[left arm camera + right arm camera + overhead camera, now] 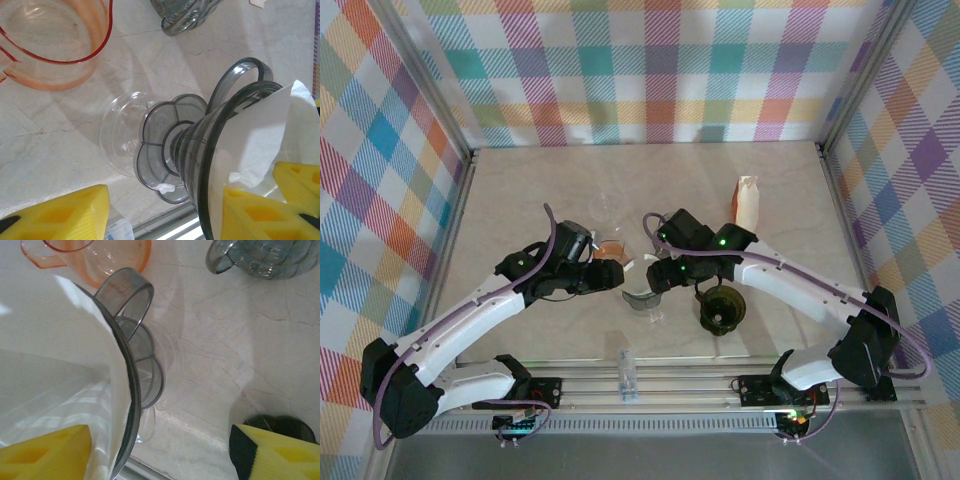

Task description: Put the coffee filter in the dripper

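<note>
While the grey dripper (192, 145) sits tilted near the middle of the desk (520, 180), the white paper filter (255, 125) lies inside its mouth, with the paper's edge standing out past the dark rim. The left tool (165, 200) hangs over the dripper with its yellow fingers (60, 212) spread. One finger stands well apart from the dripper's base. The other lies at the rim over the filter's lower edge, and whether it touches the paper I cannot tell. Nothing is pinched between them.

The right tool (160, 440) faces the dripper from the opposite side, and it too is spread wide. One of its fingers (45, 452) lies just beside the filter's outer fold, and the other stands well apart from the dripper.

Seen from above, the left arm (470, 310) and the right arm (800, 285) both stretch forward from their bases and bend inward, so the two wrists meet just behind the dripper.

An orange cup (50, 55) stands just beyond the dripper. A dark green cup (722, 310) stands near the dripper on the right arm's side. A white and orange packet (748, 200) stands well apart from the dripper, toward the back wall.
</note>
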`<action>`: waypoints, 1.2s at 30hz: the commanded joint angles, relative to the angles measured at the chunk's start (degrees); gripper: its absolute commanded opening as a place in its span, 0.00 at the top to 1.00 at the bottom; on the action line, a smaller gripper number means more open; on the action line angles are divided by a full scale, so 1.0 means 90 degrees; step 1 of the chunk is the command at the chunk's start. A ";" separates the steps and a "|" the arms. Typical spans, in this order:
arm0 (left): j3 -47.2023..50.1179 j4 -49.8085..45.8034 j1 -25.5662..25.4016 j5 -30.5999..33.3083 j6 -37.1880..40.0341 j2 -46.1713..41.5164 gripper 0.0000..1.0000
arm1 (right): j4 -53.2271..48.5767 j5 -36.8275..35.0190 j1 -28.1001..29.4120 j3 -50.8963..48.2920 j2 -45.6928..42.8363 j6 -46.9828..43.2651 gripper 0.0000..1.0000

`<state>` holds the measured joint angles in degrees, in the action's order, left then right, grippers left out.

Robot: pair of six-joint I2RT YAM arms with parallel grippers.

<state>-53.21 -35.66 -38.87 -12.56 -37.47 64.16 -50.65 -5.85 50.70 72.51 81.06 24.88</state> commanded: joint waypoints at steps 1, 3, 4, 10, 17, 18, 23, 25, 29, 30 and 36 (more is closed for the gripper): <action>-0.0133 0.0016 -0.0044 -0.0027 0.0001 -0.0079 0.43 | 0.0028 -0.0160 0.0042 0.0496 0.0062 -0.0116 0.17; -0.0133 0.0027 -0.0039 -0.0040 -0.0016 -0.0076 0.42 | 0.0027 -0.0084 0.0041 0.0700 0.0237 -0.0183 0.15; -0.0116 0.0041 -0.0046 -0.0039 -0.0022 -0.0078 0.42 | 0.0031 -0.0049 0.0047 0.0781 0.0356 -0.0205 0.13; -0.0055 0.0143 -0.0045 -0.0040 -0.0094 -0.0073 0.41 | -0.0007 0.0070 0.0043 0.0911 0.0883 -0.0289 0.13; -0.0022 0.0235 -0.0045 -0.0088 -0.0123 -0.0004 0.41 | -0.0043 0.0238 0.0051 0.0743 0.0997 -0.0388 0.13; -0.0017 0.0254 -0.0046 -0.0089 -0.0130 0.0000 0.41 | -0.0044 0.0221 0.0059 0.0728 0.1036 -0.0416 0.13; 0.0038 0.0300 -0.0044 -0.0077 -0.0169 0.0026 0.41 | -0.0112 0.0078 0.0053 0.0679 0.1186 -0.0486 0.14; 0.0061 0.0329 -0.0044 -0.0089 -0.0207 0.0044 0.41 | -0.0067 0.0040 0.0051 0.0600 0.1185 -0.0504 0.14; 0.0087 0.0368 -0.0046 -0.0128 -0.0247 0.0086 0.41 | 0.0025 0.0029 0.0055 0.0469 0.1241 -0.0495 0.14; 0.0082 0.0378 -0.0043 -0.0138 -0.0250 0.0089 0.41 | 0.0058 0.0031 0.0060 0.0443 0.1269 -0.0485 0.14; 0.0092 0.0424 -0.0046 -0.0158 -0.0295 0.0080 0.41 | 0.0129 -0.0052 0.0079 0.0347 0.1431 -0.0453 0.14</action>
<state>-53.04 -32.80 -38.87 -12.99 -39.46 64.88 -49.89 -5.61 50.76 76.69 92.82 21.52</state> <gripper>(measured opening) 0.591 0.864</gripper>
